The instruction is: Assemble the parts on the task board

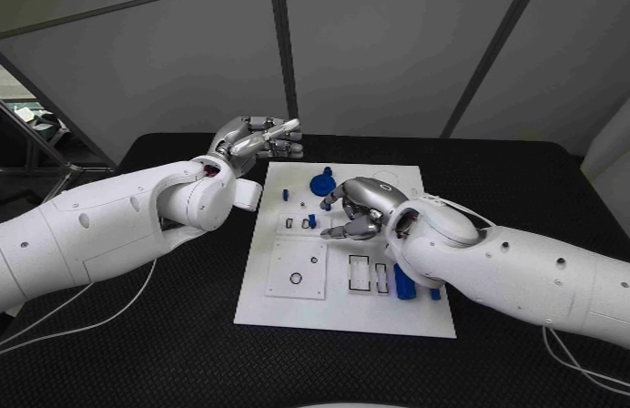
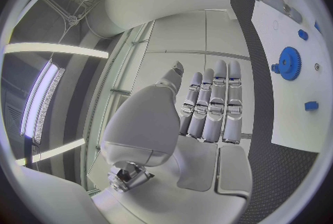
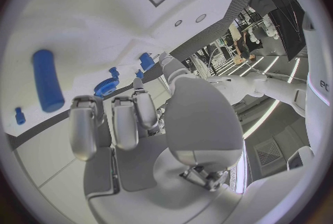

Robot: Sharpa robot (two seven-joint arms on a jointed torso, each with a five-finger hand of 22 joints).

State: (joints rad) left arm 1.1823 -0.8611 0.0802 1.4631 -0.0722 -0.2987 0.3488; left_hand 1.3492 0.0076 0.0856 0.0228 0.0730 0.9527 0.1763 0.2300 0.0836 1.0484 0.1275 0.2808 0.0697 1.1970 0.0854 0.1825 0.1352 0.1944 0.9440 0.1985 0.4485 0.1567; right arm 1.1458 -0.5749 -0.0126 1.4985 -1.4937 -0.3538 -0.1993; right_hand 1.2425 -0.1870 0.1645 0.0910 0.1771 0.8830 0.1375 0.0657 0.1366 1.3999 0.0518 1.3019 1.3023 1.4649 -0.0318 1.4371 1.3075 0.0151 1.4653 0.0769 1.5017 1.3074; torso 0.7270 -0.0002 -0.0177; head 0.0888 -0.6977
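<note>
Several small blue parts are seen on the task board [image 1: 344, 312], the white plate lying in the middle of the black table [image 1: 525, 180]. A blue gear [image 1: 321, 182] is found near the board's far edge, small blue pegs [image 1: 311, 220] toward its middle, and a blue cylinder [image 1: 404, 281] close to its right edge. Being small, hard plastic pieces, they are judged light, stiff and somewhat slippery; the gear would best be taken by its rim, the cylinder across its middle. Rectangular recesses [image 1: 360, 272] are cut into the board's near half, and nothing can be made out inside them.

The right hand [image 1: 359, 209] is held over the board's middle with fingers curled inward; whether a part is pinched cannot be told. The left hand [image 1: 260, 138] is raised beyond the board's far left corner, fingers straight and close together, nothing held.
</note>
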